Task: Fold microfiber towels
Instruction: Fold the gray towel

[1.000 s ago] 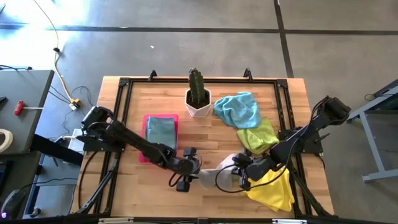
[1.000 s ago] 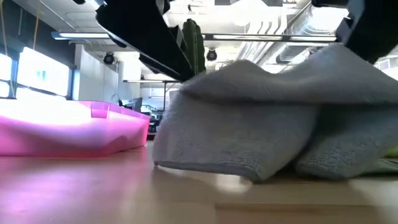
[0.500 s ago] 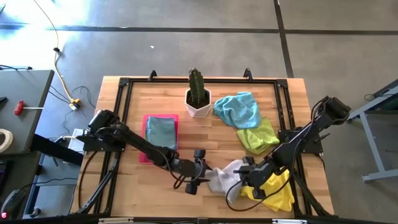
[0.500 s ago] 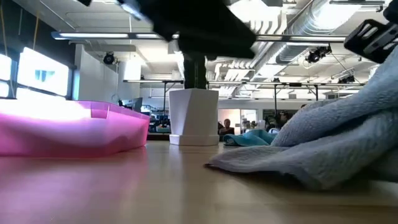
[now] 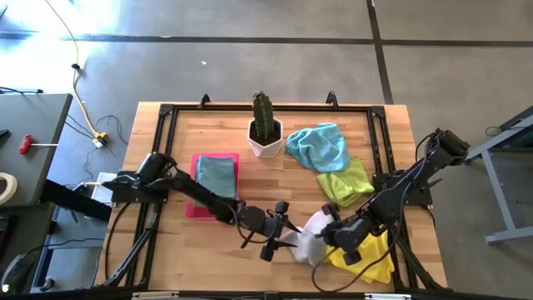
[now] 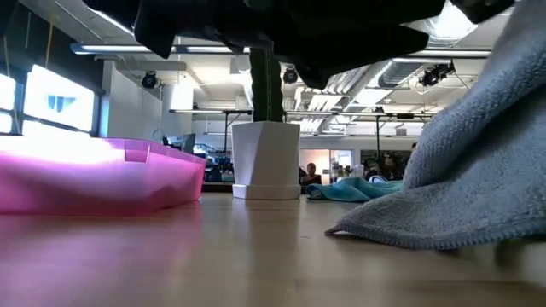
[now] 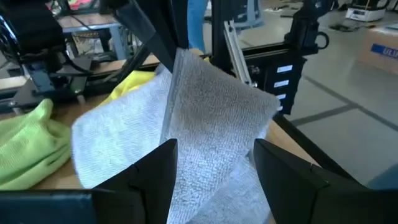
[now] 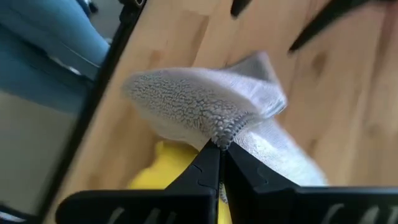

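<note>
From above, the grey towel (image 5: 310, 237) lay bunched at the near edge of the wooden surface (image 5: 283, 179), half over the yellow towel (image 5: 371, 254). The left tool (image 5: 279, 236) sat at its left side, the right tool (image 5: 340, 239) at its right. The blue towel (image 5: 319, 146) and lime green towel (image 5: 347, 181) lay farther back, and a folded teal cloth (image 5: 216, 177) rested in the pink tray (image 5: 193, 208) beside the potted cactus (image 5: 265, 125).

At table height, the grey towel's hem rested on the surface while its bulk rose to the right, so the fold was not yet flat.

The left wrist view showed that tool released, its fingers (image 7: 152, 180) spread with the raised fold hanging between them, gripping nothing.

The right wrist view showed that tool clenched on the grey towel's stitched edge.

To do this well, I judged the right tool should keep its pinch and lay the edge down evenly, while the left tool should take the opposite corner squarely before pulling, keeping the yellow towel from dragging along.
</note>
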Motion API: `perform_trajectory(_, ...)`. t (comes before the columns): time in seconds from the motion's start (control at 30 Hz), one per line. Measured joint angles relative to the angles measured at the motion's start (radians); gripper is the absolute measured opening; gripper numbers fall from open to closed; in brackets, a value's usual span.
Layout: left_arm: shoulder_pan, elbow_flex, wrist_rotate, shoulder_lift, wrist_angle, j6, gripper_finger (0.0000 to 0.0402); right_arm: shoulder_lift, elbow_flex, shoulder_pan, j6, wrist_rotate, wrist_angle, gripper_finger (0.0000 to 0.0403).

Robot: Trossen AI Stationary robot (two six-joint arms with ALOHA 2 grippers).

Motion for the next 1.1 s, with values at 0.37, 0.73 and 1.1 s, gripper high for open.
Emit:
perform_trajectory(0.37, 0.064, 0.075, 0.085, 0.010, 0.032, -0.002, 0.0200, 0.003, 0.005, -0.027, -0.218, 0.029, 0.154, 0.0000)
perform_trajectory(0.73, 0.079, 0.077, 0.362, 0.009, -0.218, -0.026, 0.0200, 0.003, 0.005, -0.024, -0.206, 0.020, 0.148, 0.0000)
perform_trajectory(1.1, 0.074, 0.077, 0.205, 0.009, -0.193, 0.000, 0.0200, 0.003, 0.005, -0.002, -0.077, -0.210, 0.230, 0.0000)
